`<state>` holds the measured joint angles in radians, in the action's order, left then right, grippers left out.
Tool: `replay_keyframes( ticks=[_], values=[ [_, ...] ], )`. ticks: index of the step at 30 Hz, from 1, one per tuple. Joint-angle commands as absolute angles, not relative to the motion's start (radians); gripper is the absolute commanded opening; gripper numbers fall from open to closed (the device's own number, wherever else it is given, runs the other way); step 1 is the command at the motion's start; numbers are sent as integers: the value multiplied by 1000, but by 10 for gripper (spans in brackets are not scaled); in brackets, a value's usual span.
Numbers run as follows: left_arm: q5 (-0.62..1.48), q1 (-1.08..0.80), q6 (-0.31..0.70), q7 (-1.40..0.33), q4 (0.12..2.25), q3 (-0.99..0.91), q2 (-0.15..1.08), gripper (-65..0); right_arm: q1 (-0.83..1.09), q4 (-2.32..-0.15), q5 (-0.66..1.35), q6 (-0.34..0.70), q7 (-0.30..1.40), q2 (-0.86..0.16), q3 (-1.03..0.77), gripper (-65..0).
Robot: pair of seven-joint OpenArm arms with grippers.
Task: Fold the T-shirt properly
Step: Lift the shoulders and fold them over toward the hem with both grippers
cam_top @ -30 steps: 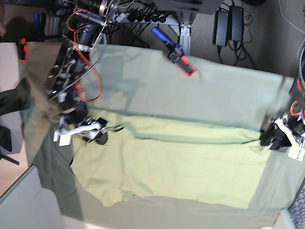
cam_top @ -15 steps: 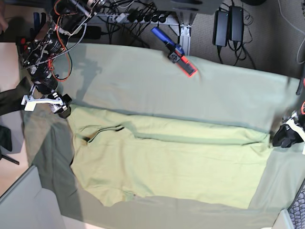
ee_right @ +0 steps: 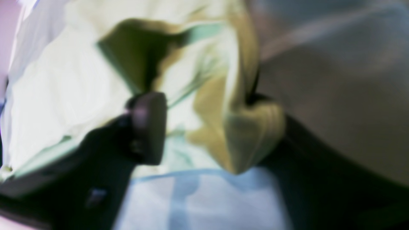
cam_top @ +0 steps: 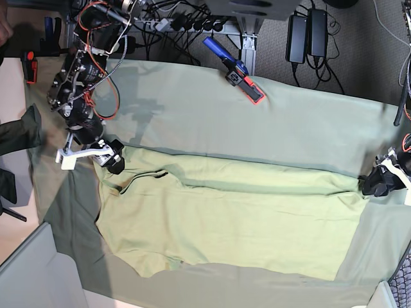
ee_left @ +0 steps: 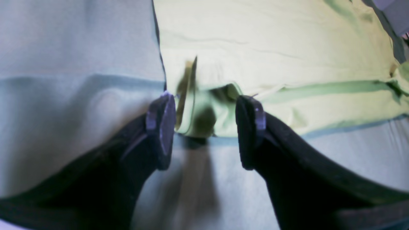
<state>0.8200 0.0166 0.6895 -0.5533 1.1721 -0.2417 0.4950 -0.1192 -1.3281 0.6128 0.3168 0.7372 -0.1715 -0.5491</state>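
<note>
"While the left gripper has shifted only a little at its corner, the right gripper has swung more: out past the shirt's edge half a second ago, now back in over the corner."

"Meaning what for the fold?"

"Looks like a second try at a grip. The T-shirt lies much as it did, a band turned over along its far side, so that swing moved little cloth (my reading, from the base view). Next fold probably waits on both corners being caught."

"Fingers?"

"Left pair open, nothing pinched. The shirt's corner shows between the tips in its wrist view, spread on the grey-green cloth. Right pair apart too, though narrower than a moment ago."

"And the shirt there?"

"Bunched between them, with a flap draped over one fingertip. Whether that finger is properly under both layers, I cannot tell; the wrist view is blurred. Closing now might catch just the top layer, I judge. Better to settle both tips around the hem first."
</note>
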Motion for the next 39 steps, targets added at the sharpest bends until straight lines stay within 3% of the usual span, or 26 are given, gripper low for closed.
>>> replay_keyframes(
  ticks=[1,4,18,20,22,23,39],
  values=[
    [833,33,698,-535,1166,-248,508,-312,-135,-1341,624,355,722,-184,-547,-374],
    [833,39,698,-520,1106,-248,492,-312,-135,-1341,624,355,721,-185,-545,-465],
    [833,92,698,-533,1051,-227,393,-330,-135,-1341,584,355,726,-185,-545,-464],
    [833,92,698,-537,1051,-226,388,-467,-135,-1341,583,355,726,-185,-545,-489],
    [833,92,698,-539,1052,-227,390,-650,-135,-1341,583,355,726,-185,-545,-609],
    [833,92,698,-545,1053,-227,393,-650,-135,-1341,583,355,727,-185,-545,-650],
    [947,74,698,-668,1089,-229,558,-650,-132,-1425,656,374,951,-208,-628,-650]
  ],
)
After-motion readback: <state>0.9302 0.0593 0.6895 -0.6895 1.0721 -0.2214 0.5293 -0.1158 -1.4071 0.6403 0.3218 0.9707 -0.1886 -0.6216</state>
